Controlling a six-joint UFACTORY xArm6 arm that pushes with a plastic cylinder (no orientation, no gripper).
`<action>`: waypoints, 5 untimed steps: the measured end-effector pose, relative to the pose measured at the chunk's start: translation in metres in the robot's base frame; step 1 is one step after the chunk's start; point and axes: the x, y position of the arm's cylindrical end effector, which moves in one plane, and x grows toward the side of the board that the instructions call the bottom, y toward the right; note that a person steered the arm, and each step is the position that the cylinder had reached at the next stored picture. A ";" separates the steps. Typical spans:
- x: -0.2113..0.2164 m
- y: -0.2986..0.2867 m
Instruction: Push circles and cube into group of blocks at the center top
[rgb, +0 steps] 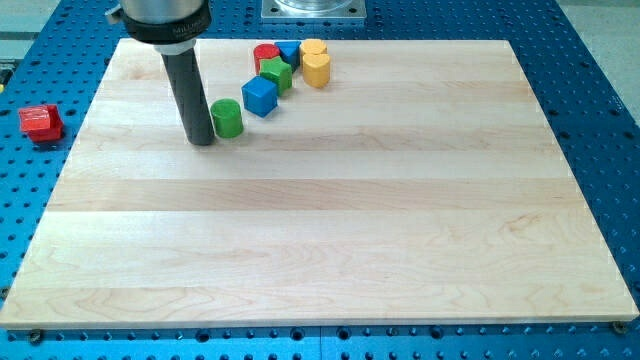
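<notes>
My tip (201, 140) stands on the board at the upper left, touching or almost touching the left side of a green circle block (227, 118). A blue cube (259, 96) lies just up and right of the green circle. At the centre top sits a tight group: a green block (276, 73), a red circle block (265, 54), a small blue block (289, 50), and two yellow blocks, one (317, 69) in front of the other (313, 47). The blue cube's corner is close to the green block of the group.
The wooden board (330, 250) lies on a blue perforated table. A red block (41, 122) lies off the board at the view's left. A metal mount (314, 8) sits past the board's top edge.
</notes>
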 end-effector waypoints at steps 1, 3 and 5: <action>-0.019 0.062; -0.039 0.086; -0.038 0.084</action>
